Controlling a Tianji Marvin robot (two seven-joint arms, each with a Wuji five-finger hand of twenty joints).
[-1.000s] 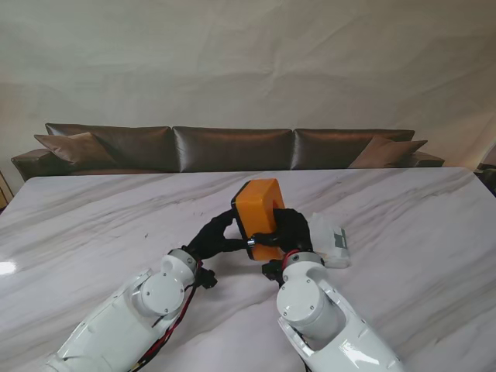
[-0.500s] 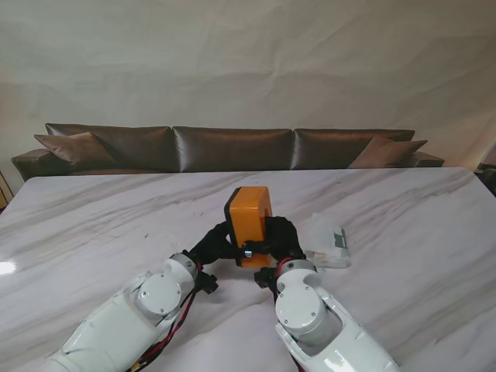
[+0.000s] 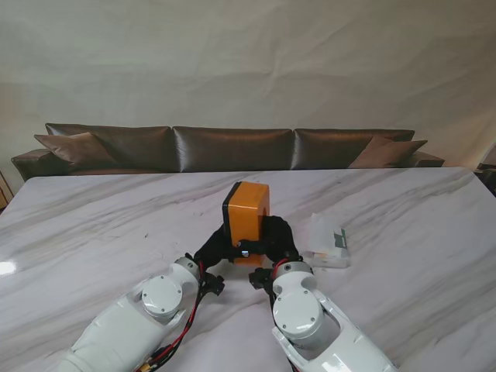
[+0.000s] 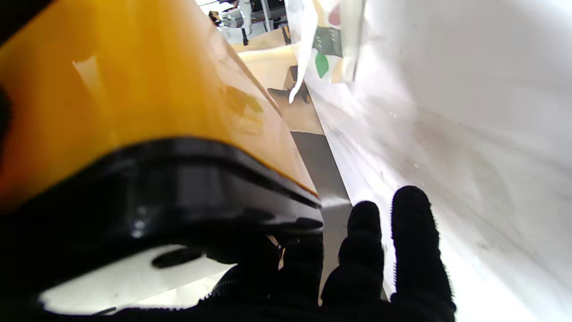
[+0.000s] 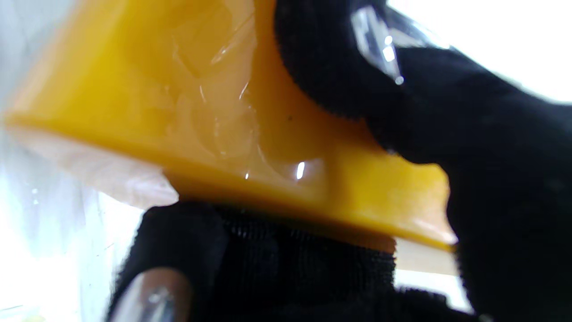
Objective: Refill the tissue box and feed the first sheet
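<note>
Now the orange box stands more upright than a second ago, when it leaned toward your left; half a second ago it was partway through this turn. It has also shifted slightly left and nearer to you. Both arms have drawn in with it.

The left hand is closing on the box from the left. In the left wrist view, some fingers lie free beside the black base rim, so the grip is not yet closed. The right hand is closed on the box; the right wrist view shows black fingers wrapped over an orange face.

The tissue pack lies on the table just right of the right hand, apart from the box. Judge the refill as not yet started: the box is only being reoriented.
</note>
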